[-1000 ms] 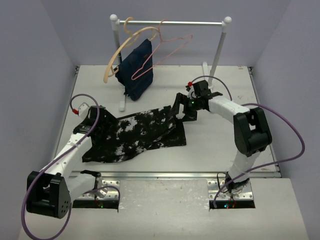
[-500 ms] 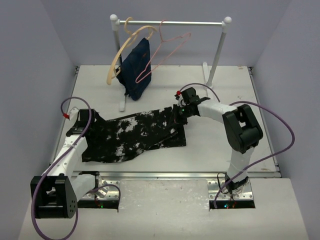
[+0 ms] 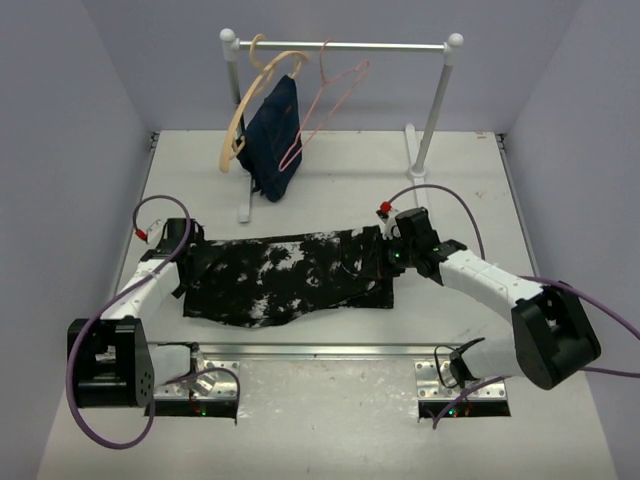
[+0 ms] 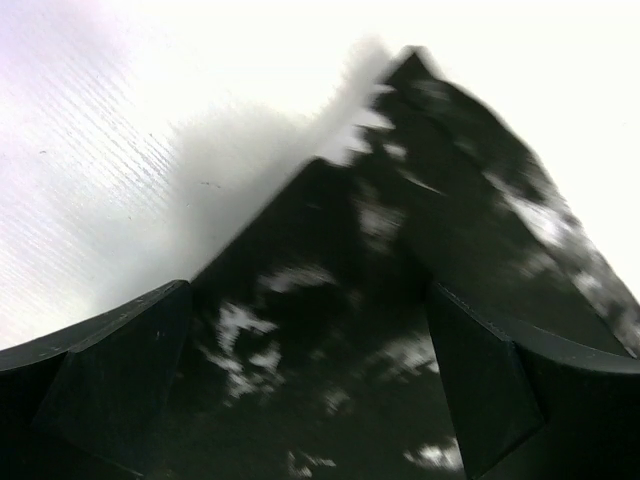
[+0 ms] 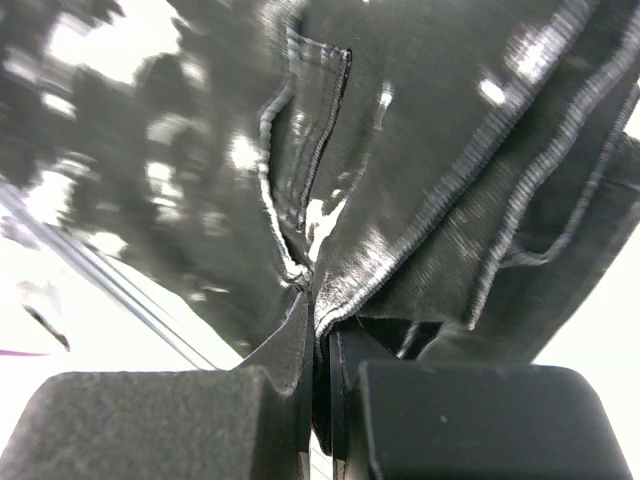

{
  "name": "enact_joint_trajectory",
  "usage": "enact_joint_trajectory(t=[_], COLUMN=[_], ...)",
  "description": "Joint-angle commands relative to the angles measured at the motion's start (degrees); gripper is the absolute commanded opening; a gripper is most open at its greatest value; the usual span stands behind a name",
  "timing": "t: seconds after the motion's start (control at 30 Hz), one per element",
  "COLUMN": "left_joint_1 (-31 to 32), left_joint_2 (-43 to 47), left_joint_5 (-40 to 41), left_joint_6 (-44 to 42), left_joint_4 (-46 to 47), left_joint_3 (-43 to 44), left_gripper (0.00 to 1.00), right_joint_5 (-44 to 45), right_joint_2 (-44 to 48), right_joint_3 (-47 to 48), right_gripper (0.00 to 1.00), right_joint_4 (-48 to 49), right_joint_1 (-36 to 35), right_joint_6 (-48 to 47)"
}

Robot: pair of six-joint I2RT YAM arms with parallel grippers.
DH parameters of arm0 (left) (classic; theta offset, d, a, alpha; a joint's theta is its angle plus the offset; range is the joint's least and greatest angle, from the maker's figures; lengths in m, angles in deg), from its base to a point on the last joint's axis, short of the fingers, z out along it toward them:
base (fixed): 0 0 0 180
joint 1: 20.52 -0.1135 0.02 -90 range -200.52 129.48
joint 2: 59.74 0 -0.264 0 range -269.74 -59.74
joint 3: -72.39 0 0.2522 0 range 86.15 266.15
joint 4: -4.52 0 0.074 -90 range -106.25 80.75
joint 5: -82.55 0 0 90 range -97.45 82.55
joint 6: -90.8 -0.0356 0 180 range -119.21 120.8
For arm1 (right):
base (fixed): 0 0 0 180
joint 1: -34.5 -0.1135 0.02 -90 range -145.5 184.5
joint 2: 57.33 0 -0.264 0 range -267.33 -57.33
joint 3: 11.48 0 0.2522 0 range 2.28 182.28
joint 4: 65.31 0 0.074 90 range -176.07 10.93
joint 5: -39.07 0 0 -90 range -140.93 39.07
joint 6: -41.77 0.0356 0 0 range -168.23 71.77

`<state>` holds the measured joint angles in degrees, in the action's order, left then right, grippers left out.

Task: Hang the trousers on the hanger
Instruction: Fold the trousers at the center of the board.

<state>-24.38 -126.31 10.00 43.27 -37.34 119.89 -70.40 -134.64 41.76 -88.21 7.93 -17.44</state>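
Observation:
The trousers (image 3: 290, 278), black with white splotches, lie spread flat across the near table. My right gripper (image 3: 388, 258) is at their right end. In the right wrist view it (image 5: 322, 330) is shut on a folded hem of the trousers (image 5: 430, 150). My left gripper (image 3: 192, 262) is over their left end. In the left wrist view it (image 4: 310, 400) stands wide open, and the speckled trousers (image 4: 400, 200) lie below and between its fingers (image 4: 110, 380). The pink wire hanger (image 3: 330, 100) hangs on the rail at the back.
A white clothes rail (image 3: 345, 45) on two posts stands at the back of the table. A tan wooden hanger (image 3: 245, 110) carrying a navy garment (image 3: 275, 130) hangs on it left of the pink one. A metal strip (image 3: 330, 350) runs along the table's near edge.
My right gripper has shut on the trousers' right edge and drawn it right and nearer, stretching them flatter. The left gripper shifted to their left end, still open. The hangers have swung.

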Motion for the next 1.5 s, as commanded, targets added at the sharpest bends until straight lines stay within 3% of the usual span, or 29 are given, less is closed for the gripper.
enact_joint_trajectory(t=[0.0, 0.1, 0.17, 0.37, 0.53, 0.73, 0.93, 1.07, 1.17, 1.23, 1.3, 1.4, 1.47], left_joint_1=[-0.6, -0.6, -0.6, -0.5, -0.4, -0.4, -0.4, -0.4, -0.4, -0.4, 0.0, 5.3, 10.2], left_joint_2=[-3.0, -6.6, -8.9, -12.4, -13.7, -10.1, 0.0, 7.1, 14.0, 17.4, 18.4, 13.1, 8.8], left_joint_5=[-1.3, -1.9, -1.6, -2.0, -1.5, -1.6, 1.8, 3.6, -4.6, -21.6, -32.2, -34.7, -32.4], left_joint_6=[0.0, -0.1, 0.4, 1.5, 1.6, 0.6, 0.0, -1.0, -4.8, -6.2, -3.8, 1.0, 1.8], left_joint_4=[2.9, 3.6, 3.8, 5.4, 5.5, 2.0, -3.0, -5.9, -2.0, 5.4, 14.2, 21.0, 22.3], left_joint_3=[0.8, 0.6, 0.5, -0.4, -0.3, 2.1, 5.0, 6.7, 5.8, 1.3, -2.8, -5.6, -5.3], left_gripper=[1.0, 1.0, 1.0, 1.0, 1.0, 1.0, 1.0, 1.0, 1.0, 1.0, 1.0, 1.0, 1.0], right_joint_5=[6.1, 14.8, 15.1, 11.8, 9.1, 13.4, 18.9, 22.8, 23.0, 19.4, 18.5, 26.2, 23.6], right_joint_2=[5.8, 10.9, 14.6, 19.8, 14.4, 0.0, 8.4, 8.2, 11.5, 15.8, 14.8, 9.1, 8.6], right_joint_3=[-4.1, -9.0, -12.0, -23.4, -24.7, -17.8, -11.9, -4.1, 2.8, 5.2, 7.0, 9.1, 6.9], right_gripper=[0.0, 0.0, 0.02, 0.48, 0.66, 0.74, 0.8, 0.83, 0.81, 0.79, 0.76, 0.77, 0.76], right_joint_4=[0.0, -4.5, -5.2, -7.8, -10.3, -14.2, -20.2, -27.1, -31.2, -28.3, -27.7, -29.2, -24.4], right_joint_1=[0.0, 0.0, 0.0, 0.0, -0.1, -0.1, 0.0, 3.3, 2.9, 1.1, -0.9, -5.0, -6.5], right_joint_6=[-0.1, 2.1, 4.1, 9.5, 10.4, 9.3, 7.2, 3.6, 3.5, 4.3, 5.0, 7.9, 8.1])
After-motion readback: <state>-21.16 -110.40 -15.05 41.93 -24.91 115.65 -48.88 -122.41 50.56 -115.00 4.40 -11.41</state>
